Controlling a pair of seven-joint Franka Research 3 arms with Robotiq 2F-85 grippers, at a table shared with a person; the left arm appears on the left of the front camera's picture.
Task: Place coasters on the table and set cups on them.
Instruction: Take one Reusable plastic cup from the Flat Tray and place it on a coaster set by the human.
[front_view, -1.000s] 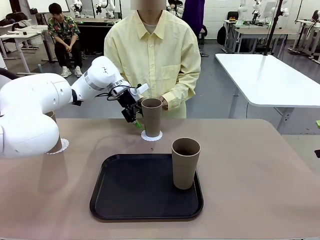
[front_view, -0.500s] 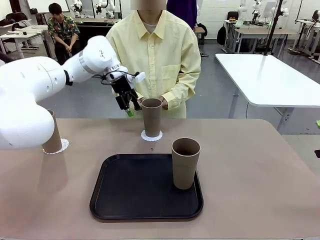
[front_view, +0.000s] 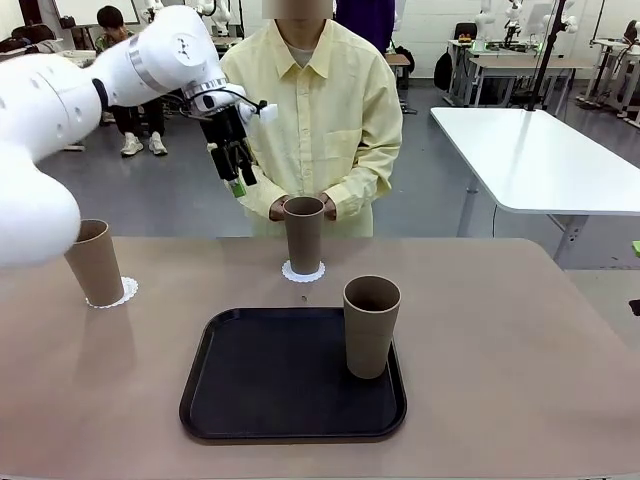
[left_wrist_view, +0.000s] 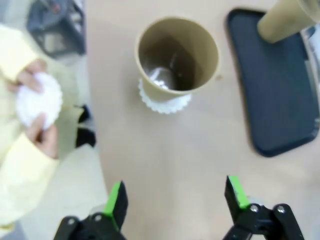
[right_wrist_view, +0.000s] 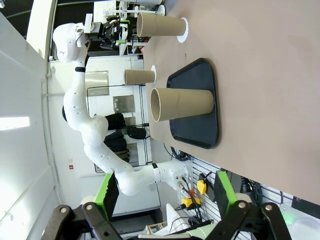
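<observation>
Three grey-brown cups stand upright. One cup (front_view: 304, 235) rests on a lacy white coaster (front_view: 303, 271) at the table's far middle, another cup (front_view: 95, 262) on a coaster (front_view: 122, 293) at the left, and the third cup (front_view: 371, 326) inside the black tray (front_view: 250, 400). My left gripper (front_view: 235, 178) hangs open and empty, high above and left of the middle cup (left_wrist_view: 177, 55) and its coaster (left_wrist_view: 165, 104). The person's hands hold a further coaster (left_wrist_view: 39, 102) behind that cup. My right gripper (right_wrist_view: 165, 192) is open and empty, far from the cup (right_wrist_view: 182, 105) on the tray (right_wrist_view: 200, 130).
The beige table (front_view: 520, 340) has bare room right of the tray and along its front. A person in a yellow shirt (front_view: 310, 110) stands at the far edge. A white table (front_view: 530, 150) stands behind at the right.
My left gripper, still open, has risen and drawn back to the left, away from the middle cup, which stays on its coaster. The left cup has come out from behind my arm.
</observation>
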